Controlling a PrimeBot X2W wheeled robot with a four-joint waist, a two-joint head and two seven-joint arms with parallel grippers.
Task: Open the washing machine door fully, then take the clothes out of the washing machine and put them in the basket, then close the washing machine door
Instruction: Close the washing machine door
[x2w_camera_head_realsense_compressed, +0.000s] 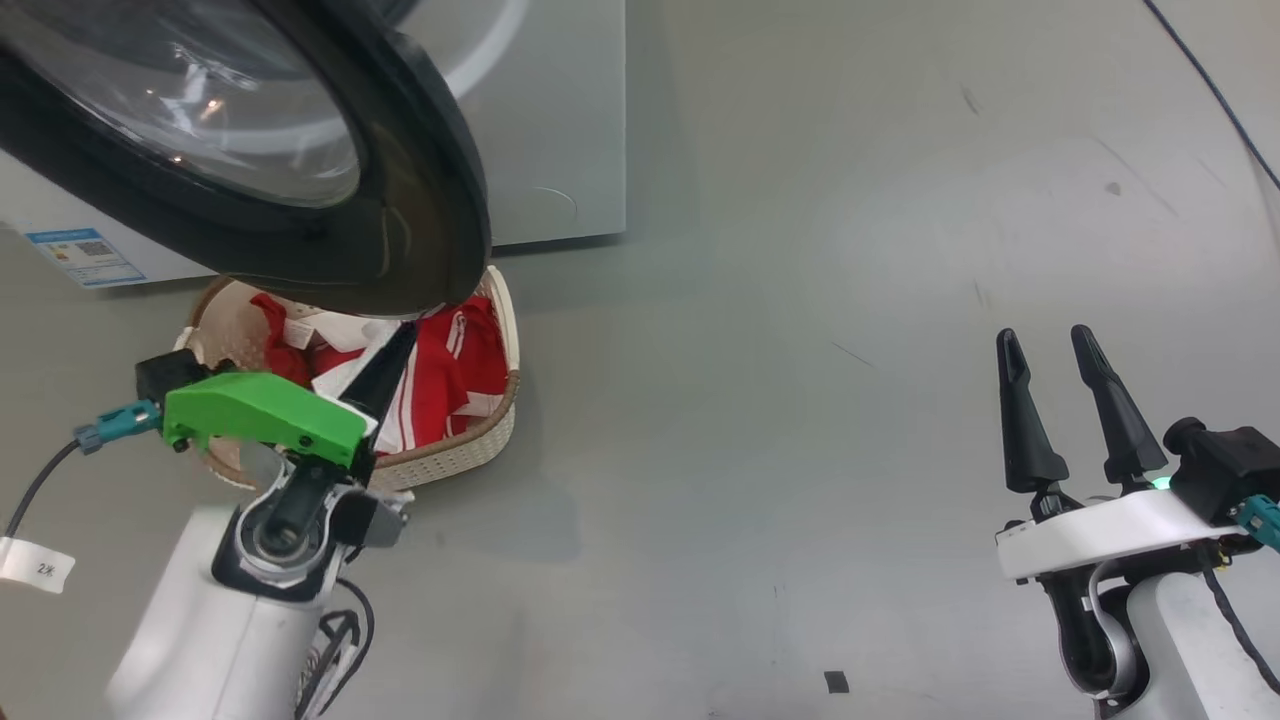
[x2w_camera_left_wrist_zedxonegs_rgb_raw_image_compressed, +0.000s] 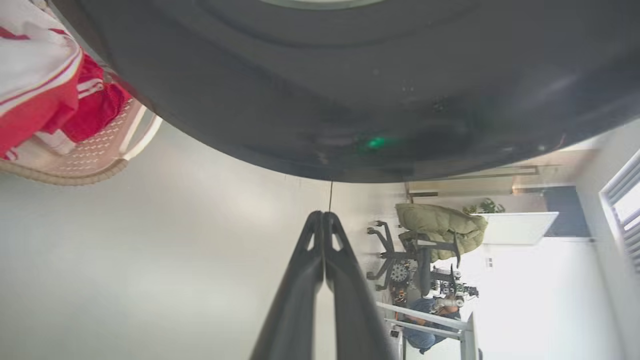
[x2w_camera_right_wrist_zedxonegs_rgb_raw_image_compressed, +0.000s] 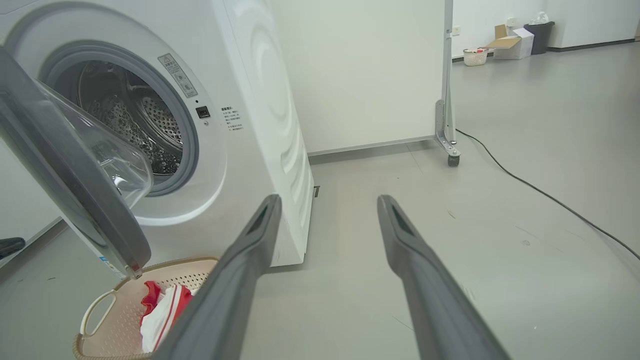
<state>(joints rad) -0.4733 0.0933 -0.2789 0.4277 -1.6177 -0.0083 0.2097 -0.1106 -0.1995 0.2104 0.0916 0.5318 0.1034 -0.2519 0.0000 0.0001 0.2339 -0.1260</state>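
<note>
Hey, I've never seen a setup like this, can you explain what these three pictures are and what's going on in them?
They come from a two-armed wheeled robot doing laundry. One camera looks down from its head, and one sits on each wrist, looking along that arm's two dark fingers. The left pincer is shut, holding nothing, its tip at the black rim of the washing machine door, which stands open. The right pincer is open and empty, off to the side. On the floor below the door, the basket holds the red and white clothes. The drum looks empty.
</note>
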